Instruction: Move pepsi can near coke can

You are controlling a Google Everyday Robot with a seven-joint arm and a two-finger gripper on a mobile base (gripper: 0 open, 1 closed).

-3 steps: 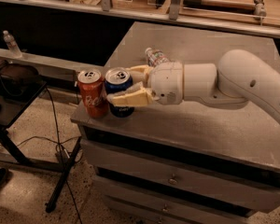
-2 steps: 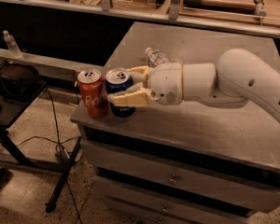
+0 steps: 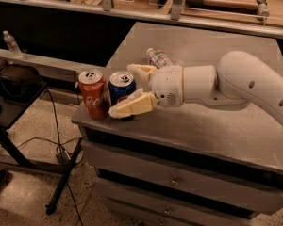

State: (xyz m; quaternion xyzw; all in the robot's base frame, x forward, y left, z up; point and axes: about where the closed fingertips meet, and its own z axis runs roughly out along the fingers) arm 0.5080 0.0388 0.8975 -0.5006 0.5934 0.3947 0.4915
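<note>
The dark blue pepsi can (image 3: 121, 84) stands upright near the front left corner of the grey table (image 3: 198, 126). The red coke can (image 3: 93, 94) stands upright right beside it on its left, almost touching. My gripper (image 3: 122, 90) reaches in from the right on a white arm. Its cream fingers (image 3: 134, 105) sit on either side of the pepsi can and are wide open. The can rests on the table top.
A clear plastic bottle (image 3: 158, 58) lies on the table just behind my wrist. The table's front and left edges are close to the cans. A dark stand (image 3: 14, 86) and cables sit on the floor at left. A shelf rail (image 3: 132, 13) runs along the back.
</note>
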